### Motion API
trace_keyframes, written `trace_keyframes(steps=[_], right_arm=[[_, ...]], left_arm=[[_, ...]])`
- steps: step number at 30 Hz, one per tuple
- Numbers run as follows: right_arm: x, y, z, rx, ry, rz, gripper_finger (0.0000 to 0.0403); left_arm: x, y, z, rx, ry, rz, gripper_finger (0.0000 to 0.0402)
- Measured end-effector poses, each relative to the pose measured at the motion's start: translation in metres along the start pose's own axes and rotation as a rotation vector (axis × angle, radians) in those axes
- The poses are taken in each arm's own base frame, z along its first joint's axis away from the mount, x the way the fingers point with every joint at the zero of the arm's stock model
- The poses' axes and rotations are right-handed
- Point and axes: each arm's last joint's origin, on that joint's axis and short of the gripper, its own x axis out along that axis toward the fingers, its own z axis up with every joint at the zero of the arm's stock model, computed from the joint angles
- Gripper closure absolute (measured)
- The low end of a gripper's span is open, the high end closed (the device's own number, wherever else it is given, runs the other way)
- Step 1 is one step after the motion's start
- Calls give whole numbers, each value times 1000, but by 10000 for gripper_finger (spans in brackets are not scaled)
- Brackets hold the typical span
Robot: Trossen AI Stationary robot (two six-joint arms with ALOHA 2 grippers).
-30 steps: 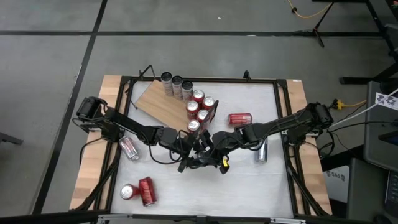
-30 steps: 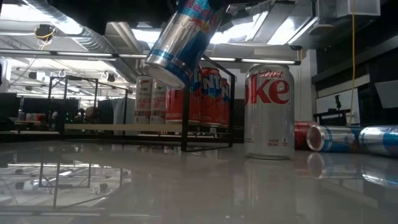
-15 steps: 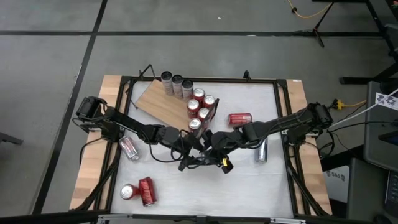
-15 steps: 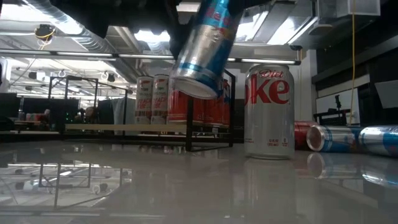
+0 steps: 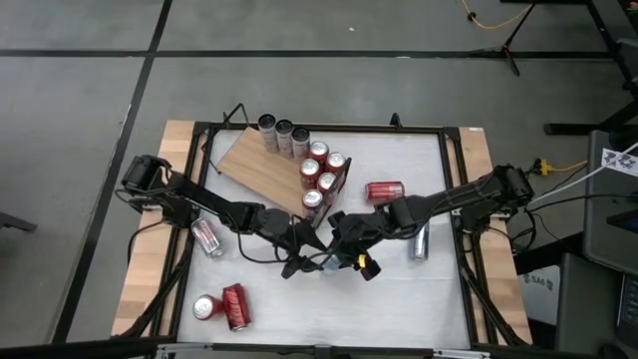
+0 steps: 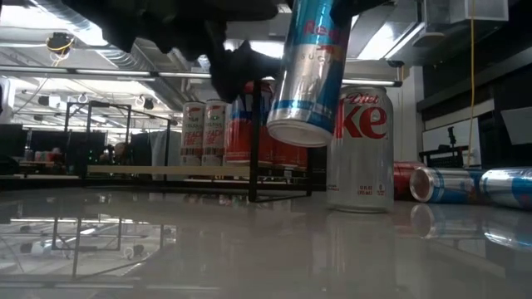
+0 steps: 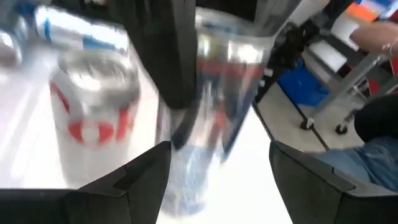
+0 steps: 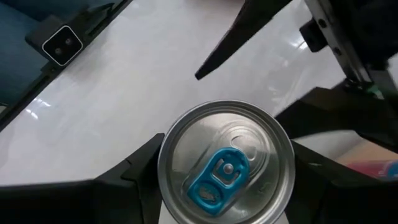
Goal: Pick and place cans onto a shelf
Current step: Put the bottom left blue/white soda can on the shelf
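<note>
Low view: slim blue-silver can (image 6: 309, 75) airborne, tilted, near shelf (image 5: 261, 166); right gripper (image 8: 227, 186) clamps it by top; left gripper (image 7: 217, 165) open beside body, not holding it; risk: double hold would twist can loose.

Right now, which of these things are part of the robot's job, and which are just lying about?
Part of the job:
- slim blue-and-silver can, held in the right fingers
- wooden shelf and the cans standing on it
- upright silver Coke can
- loose cans lying on the table

Just about:
- orange cable on the floor
- person's knee beyond the table
</note>
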Motion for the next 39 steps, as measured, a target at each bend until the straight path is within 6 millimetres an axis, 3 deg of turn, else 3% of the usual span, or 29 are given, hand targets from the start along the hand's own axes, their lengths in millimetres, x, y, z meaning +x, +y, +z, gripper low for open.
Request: trace_keyframes(steps=[17, 26, 31, 39], right_arm=[[0, 1, -4, 109, 40, 2, 173], [0, 1, -4, 156, 44, -13, 173], [-1, -1, -5, 205, 62, -79, 173], [24, 3, -9, 202, 121, -92, 173]], left_arm=[[-11, -26, -30, -185, 296, 61, 136], [-10, -34, -31, -216, 278, 57, 136], [-10, -31, -30, -222, 227, 152, 136], [-11, -28, -29, -201, 172, 265, 136]])
